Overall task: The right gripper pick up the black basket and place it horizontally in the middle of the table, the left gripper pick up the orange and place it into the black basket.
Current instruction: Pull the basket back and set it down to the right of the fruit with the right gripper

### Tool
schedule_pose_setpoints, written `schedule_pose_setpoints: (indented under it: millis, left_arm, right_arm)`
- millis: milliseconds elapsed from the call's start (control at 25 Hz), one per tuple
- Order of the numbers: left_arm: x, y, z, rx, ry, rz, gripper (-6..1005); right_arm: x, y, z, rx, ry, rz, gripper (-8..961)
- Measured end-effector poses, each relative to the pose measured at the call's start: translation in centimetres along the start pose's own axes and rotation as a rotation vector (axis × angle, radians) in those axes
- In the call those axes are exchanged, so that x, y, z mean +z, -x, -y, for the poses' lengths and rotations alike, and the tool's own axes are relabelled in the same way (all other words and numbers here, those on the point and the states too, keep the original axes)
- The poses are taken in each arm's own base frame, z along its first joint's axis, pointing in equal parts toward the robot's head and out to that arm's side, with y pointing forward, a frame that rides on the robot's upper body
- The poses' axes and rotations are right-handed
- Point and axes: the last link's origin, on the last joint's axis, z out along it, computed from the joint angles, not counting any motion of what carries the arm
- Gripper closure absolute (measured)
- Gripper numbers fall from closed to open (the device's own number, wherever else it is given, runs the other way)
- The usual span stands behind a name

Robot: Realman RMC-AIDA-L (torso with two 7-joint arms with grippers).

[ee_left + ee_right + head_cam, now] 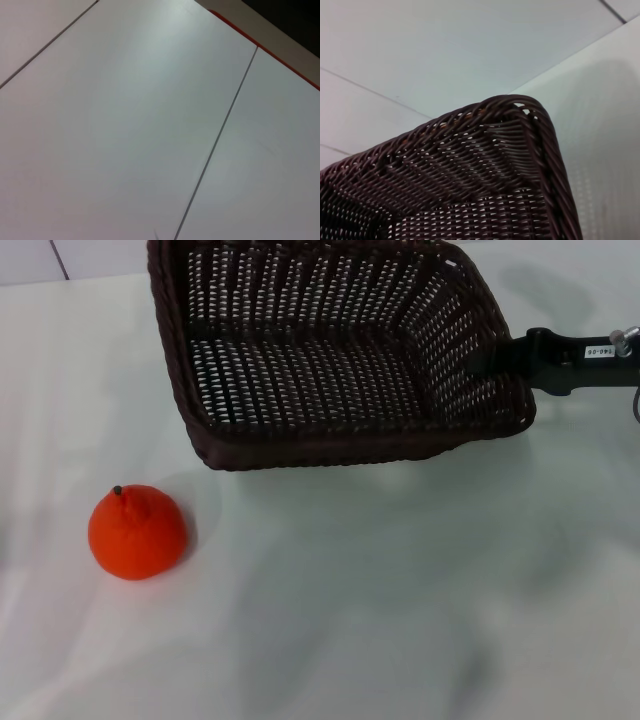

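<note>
There was one black basket (330,350) and one orange (137,531), both on a single white tabletop (400,600). One claw (490,360), the right one, was in sight at the basket's rim, carrying one small white label (598,352). That made two loose objects in all.

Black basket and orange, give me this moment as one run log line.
right gripper: at black basket right wall | basket: tilted | orange: on table, untouched | left gripper: out of view

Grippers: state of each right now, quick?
Right gripper: at the black basket's right wall, apparently gripping it; fingers hidden.
Left gripper: not in any view; its wrist camera shows white wall panels.
</note>
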Motion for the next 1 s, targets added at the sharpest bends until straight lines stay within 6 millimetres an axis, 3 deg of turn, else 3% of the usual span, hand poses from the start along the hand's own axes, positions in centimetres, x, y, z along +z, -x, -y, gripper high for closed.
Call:
schedule_pose_setpoints:
  millis: [200,520,720,1000]
  left_arm:
    - [0.0,0.0,0.1,-0.001,-0.005,0.002,79]
    - [0.1,0.2,0.2,-0.002,-0.012,0.009,80]
    - [0.3,0.5,0.3,-0.008,-0.018,0.029,80]
    - [0.3,1.6,-0.7,-0.001,0.115,0.184,80]
  right_arm:
    - [0.4,-0.1,-0.3,0.015,0.042,0.004,792]
    - [0.9,-0.2,-0.3,0.036,0.052,0.003,649]
    - [1.3,0.1,-0.1,0.053,0.037,0.007,413]
    - [0.5,-0.2,-0.5,0.051,0.049,-0.009,370]
